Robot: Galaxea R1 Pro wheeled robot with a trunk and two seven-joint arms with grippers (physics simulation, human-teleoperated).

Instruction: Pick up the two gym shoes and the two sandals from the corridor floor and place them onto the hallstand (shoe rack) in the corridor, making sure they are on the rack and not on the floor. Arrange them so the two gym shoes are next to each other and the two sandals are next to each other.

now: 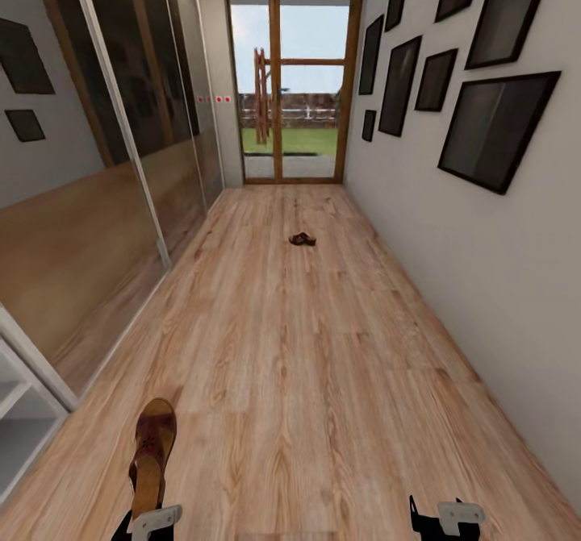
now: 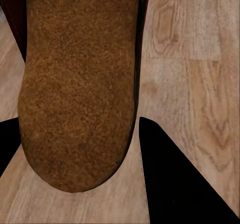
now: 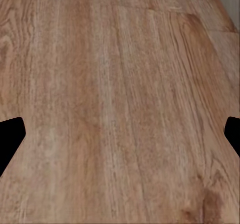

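Observation:
A brown sandal (image 1: 152, 456) with a tan insole sticks forward from my left gripper (image 1: 149, 525), which is shut on its heel end above the corridor floor (image 1: 323, 364). In the left wrist view the sandal's insole (image 2: 80, 83) lies between the dark fingers (image 2: 175, 184). The second sandal (image 1: 302, 239) lies on the floor far down the corridor, near the middle. My right gripper (image 1: 444, 521) hangs low at the right, open, with bare planks (image 3: 120, 83) between its fingers (image 3: 7, 139). A white shelf edge of the hallstand (image 1: 16, 412) shows at the lower left. The gym shoes are out of view.
Mirrored sliding doors (image 1: 121, 162) line the left wall. Dark picture frames (image 1: 492, 126) hang on the right wall. A glass door (image 1: 294, 81) with a wooden frame closes the far end. The plank floor runs wide between the walls.

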